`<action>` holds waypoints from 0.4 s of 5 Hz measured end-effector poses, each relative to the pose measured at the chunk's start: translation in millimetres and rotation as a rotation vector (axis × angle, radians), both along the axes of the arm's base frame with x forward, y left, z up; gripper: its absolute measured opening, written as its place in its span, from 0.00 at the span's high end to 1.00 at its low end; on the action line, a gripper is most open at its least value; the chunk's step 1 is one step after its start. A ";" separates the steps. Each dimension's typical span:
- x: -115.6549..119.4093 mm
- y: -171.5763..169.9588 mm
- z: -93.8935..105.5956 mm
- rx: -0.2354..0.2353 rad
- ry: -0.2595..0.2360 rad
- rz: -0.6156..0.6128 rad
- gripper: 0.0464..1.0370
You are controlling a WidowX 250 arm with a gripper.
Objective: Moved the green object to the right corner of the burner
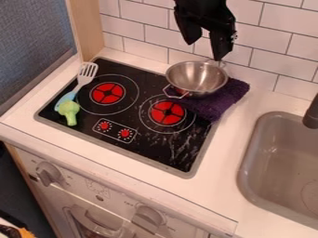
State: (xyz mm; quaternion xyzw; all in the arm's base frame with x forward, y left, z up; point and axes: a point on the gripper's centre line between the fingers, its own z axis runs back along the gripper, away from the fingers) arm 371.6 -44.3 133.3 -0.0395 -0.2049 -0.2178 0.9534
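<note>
The claw (207, 48) is up high, over the pot (197, 80) and in front of the white tile wall (276, 58). It is let go, with its two fingers spread apart and nothing in between them. The tip on the right side of the picture points down close to the back edge of the pot. The green broccoli (68, 112) is on the stove (146, 149), at the front left corner in the picture. Its bumpy top is up by the blue handle of the spatula (87, 73), and its stem points to the front. The spatula lies along the left side of the stove, with its slotted end at the back. The pot is shiny, has two small handles, and sits on the purple cloth (213, 107). The cloth lies partly on the back right of the stove and partly on the white bench (226, 155). The stove has two big red rings and two little red knobs. The gray sink (279, 158) is at the right, with a dark tap (312, 114) beside it.
</note>
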 end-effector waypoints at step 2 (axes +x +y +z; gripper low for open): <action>-10.8 21.5 -14.6 -0.037 0.113 0.047 0.04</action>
